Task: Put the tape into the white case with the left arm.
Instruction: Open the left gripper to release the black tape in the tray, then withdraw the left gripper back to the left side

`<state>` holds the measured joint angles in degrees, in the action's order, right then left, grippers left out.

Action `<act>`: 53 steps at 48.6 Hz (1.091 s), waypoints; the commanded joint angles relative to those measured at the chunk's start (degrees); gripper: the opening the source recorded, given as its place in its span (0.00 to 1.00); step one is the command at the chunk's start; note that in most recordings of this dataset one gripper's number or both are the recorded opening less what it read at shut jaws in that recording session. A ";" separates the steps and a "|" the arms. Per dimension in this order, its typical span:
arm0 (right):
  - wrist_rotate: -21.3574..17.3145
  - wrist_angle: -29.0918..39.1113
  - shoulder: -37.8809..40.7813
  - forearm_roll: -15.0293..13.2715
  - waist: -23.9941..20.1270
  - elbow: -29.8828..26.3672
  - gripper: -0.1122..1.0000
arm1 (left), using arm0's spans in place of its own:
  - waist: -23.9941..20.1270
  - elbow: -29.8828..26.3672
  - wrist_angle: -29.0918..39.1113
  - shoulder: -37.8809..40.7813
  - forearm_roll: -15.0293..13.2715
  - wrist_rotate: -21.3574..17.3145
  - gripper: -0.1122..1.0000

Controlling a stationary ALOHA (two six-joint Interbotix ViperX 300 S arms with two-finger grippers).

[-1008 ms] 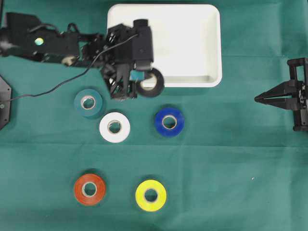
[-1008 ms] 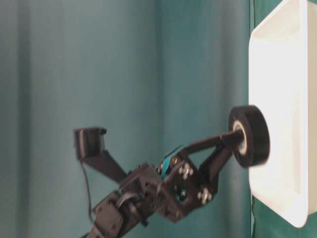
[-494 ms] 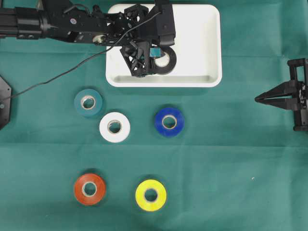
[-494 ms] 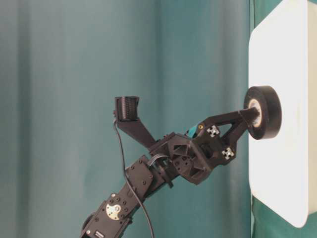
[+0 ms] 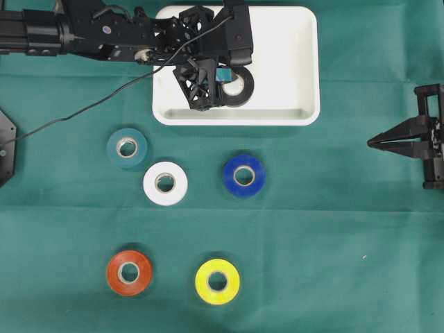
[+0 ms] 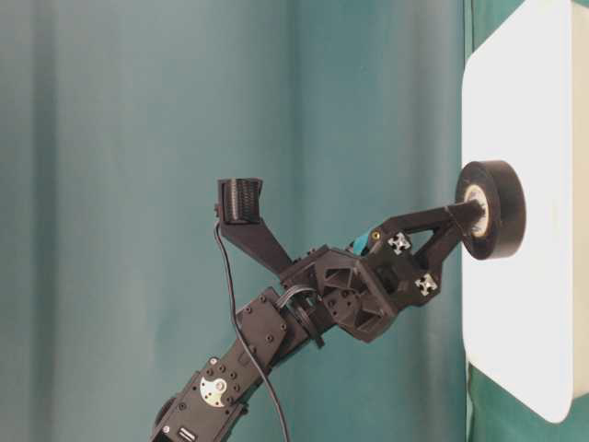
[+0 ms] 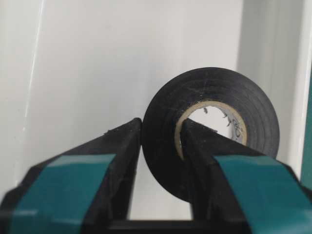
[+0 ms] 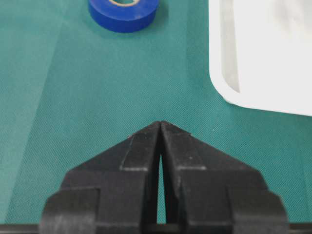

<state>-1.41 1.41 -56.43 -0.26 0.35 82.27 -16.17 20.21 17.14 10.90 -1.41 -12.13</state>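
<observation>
Since a second ago the left arm carried the glossy black tape roll (image 5: pixel 238 87) into the large shallow white plastic case (image 5: pixel 291 62); placement nearly done. Left end effector (image 7: pixel 161 131), teal-striped fingers, straddles the roll's wall, grip possibly loosening. Right end effector (image 8: pixel 161 126) idle, fingers together. Blue roll (image 5: pixel 243 175) untouched outside.
</observation>
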 commanded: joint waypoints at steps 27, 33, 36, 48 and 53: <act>-0.09 -0.53 0.09 -0.09 0.09 -0.62 0.02 | 2.29 5.54 -0.18 -9.93 0.00 0.79 0.93; -0.09 -0.53 -0.18 -0.09 0.09 -0.53 0.02 | 4.31 9.14 -0.44 -14.41 -0.09 0.79 0.93; -0.09 -0.53 -0.35 -0.09 0.09 -0.53 0.02 | 5.36 10.90 -0.44 -16.52 -0.09 0.88 0.93; -0.09 -0.53 -0.79 -0.09 0.09 -0.35 0.02 | 9.32 17.31 -0.53 -24.17 -0.18 3.34 0.93; -0.09 -0.53 -0.97 -0.09 0.09 -0.35 0.02 | 10.20 19.78 -0.53 -26.72 -0.18 4.66 0.93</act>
<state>-1.41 1.41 -57.66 -0.26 0.35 82.44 -6.50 39.20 17.05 -12.92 -1.41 -8.00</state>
